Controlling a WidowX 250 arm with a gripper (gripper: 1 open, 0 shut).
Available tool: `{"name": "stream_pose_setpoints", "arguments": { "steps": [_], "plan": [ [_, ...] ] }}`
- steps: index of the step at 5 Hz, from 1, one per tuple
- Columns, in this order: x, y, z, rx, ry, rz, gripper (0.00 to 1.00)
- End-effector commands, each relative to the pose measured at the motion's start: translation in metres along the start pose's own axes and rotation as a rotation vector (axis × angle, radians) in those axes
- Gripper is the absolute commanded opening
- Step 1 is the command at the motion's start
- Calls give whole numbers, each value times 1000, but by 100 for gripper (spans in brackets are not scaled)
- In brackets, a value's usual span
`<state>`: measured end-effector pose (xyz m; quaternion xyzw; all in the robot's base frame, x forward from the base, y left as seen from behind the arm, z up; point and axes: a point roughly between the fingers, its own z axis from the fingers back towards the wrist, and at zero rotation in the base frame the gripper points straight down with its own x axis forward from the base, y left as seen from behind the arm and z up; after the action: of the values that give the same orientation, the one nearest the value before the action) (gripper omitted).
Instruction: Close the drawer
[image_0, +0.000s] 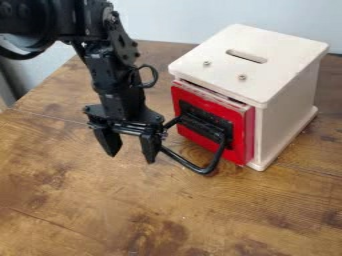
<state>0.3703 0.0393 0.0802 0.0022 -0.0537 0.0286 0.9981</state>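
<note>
The black two-fingered gripper (128, 146) hangs left of centre, fingers apart and pointing down at the brown wooden table (80, 215), holding nothing. Just to its right sits the bright red drawer (214, 122) with its black wire loop handle (203, 158), apparently almost flush in the cream-white box (274, 85), likely needing only a final push.
</note>
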Motion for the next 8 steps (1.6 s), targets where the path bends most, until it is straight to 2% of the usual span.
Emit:
{"name": "stream_pose_setpoints", "arguments": {
  "steps": [1, 2, 3, 5, 6, 7, 8],
  "plan": [
    [6, -12, 30, 7, -79, -19, 100],
    [5, -16, 33, 4, -68, -30, 100],
    [8, -20, 36, 0, -87, -43, 100],
    [9, -15, 29, -18, -93, -181, 100],
    [6, -11, 24, -24, -72, -238, 100],
    [6, -10, 36, -23, -56, -250, 100],
    [-4, -10, 46, 1, -81, -202, 100]
  ]
}}
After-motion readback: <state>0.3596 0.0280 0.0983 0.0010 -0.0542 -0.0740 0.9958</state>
